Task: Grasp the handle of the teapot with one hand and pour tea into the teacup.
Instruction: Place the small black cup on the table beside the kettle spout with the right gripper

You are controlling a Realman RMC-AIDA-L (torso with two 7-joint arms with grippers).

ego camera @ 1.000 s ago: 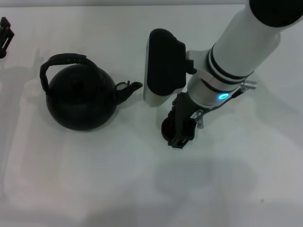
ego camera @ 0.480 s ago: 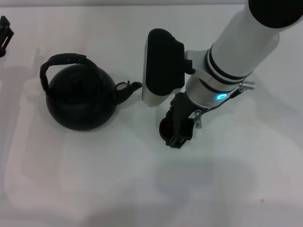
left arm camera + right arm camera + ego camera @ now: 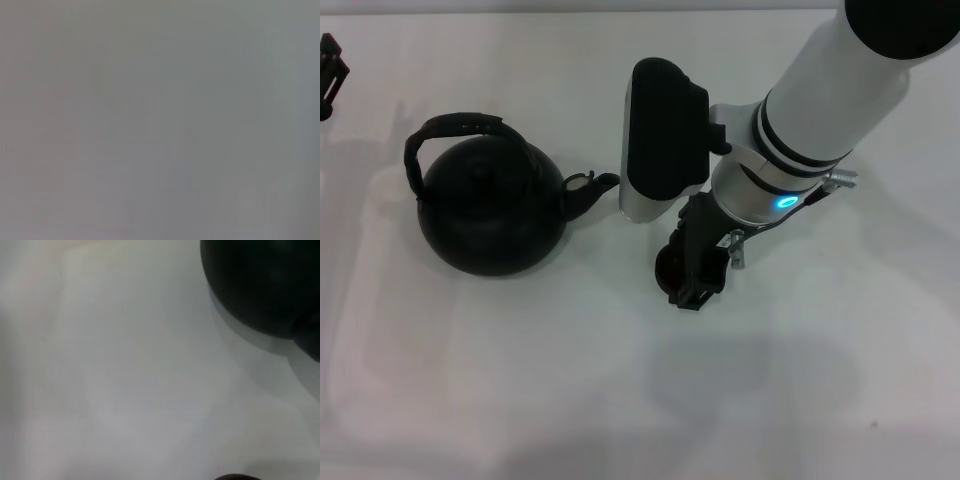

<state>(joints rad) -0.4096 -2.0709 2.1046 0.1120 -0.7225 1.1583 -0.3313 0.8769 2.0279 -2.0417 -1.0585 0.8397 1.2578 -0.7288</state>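
Note:
The black round teapot (image 3: 490,205) stands on the white table at the left, its spout (image 3: 588,188) pointing right and its arched handle (image 3: 455,125) over the top. The small dark teacup (image 3: 666,268) sits right of the spout, partly hidden by my right gripper (image 3: 690,282), which is shut on its rim. The teapot's body also shows in the right wrist view (image 3: 255,285). My left gripper (image 3: 329,72) is parked at the far left edge, away from the teapot. The left wrist view shows only blank grey.
The white table (image 3: 520,380) stretches in front of the teapot and teacup. My right arm's black and white wrist housing (image 3: 660,140) hangs over the table just right of the spout.
My right gripper has shifted slightly left toward the teapot's spout, and the teacup has moved with it. The teapot and the left arm have not moved.

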